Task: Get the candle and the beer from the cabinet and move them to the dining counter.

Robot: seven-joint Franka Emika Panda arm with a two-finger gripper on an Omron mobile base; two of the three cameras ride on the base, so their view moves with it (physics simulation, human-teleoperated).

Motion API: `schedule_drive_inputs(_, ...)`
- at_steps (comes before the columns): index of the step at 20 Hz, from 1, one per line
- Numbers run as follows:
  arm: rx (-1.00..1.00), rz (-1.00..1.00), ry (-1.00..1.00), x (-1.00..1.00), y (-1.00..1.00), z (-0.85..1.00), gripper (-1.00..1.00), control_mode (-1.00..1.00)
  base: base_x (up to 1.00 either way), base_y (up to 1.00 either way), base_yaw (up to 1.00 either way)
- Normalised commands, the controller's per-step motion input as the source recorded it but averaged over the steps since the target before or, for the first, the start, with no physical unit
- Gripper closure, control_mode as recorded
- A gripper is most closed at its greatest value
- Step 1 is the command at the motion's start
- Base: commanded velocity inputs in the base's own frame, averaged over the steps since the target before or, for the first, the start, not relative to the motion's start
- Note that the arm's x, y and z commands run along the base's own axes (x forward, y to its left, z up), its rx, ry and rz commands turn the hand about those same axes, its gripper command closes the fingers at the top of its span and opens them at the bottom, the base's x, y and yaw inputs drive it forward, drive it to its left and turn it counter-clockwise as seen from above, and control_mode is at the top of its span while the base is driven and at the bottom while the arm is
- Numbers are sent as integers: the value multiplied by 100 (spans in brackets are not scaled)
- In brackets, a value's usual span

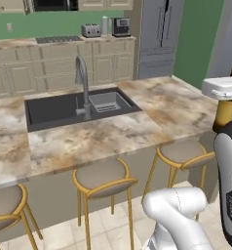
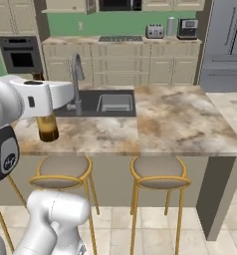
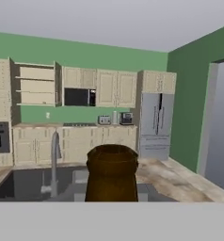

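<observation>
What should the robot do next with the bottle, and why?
Probably move the beer onto the dining counter and then let go. The gripper is shut on its neck, and the bottle hangs upright in front of the counter, not yet over the stone top.

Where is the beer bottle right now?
In the right base view the beer is held in the air at the left, short of the dining counter, under the arm's hand, in front of the sink.
</observation>
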Motion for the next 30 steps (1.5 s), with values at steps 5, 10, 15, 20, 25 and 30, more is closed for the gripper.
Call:
schedule_drive_inputs(5,0,0,0,0,0,0,100,100,69,0,23)
schedule_drive_inputs(10,0,0,0,0,0,0,100,100,45,0,18)
schedule_drive_inputs(15,0,0,0,0,0,0,100,100,33,-3,3)
schedule_drive_inputs(20,0,14,0,80,-20,-15,100,-100,0,0,0)
schedule_drive_inputs(25,0,29,0,100,-41,-39,100,-100,0,0,0)
schedule_drive_inputs(30,0,30,0,90,-42,-38,100,-100,0,0,0)
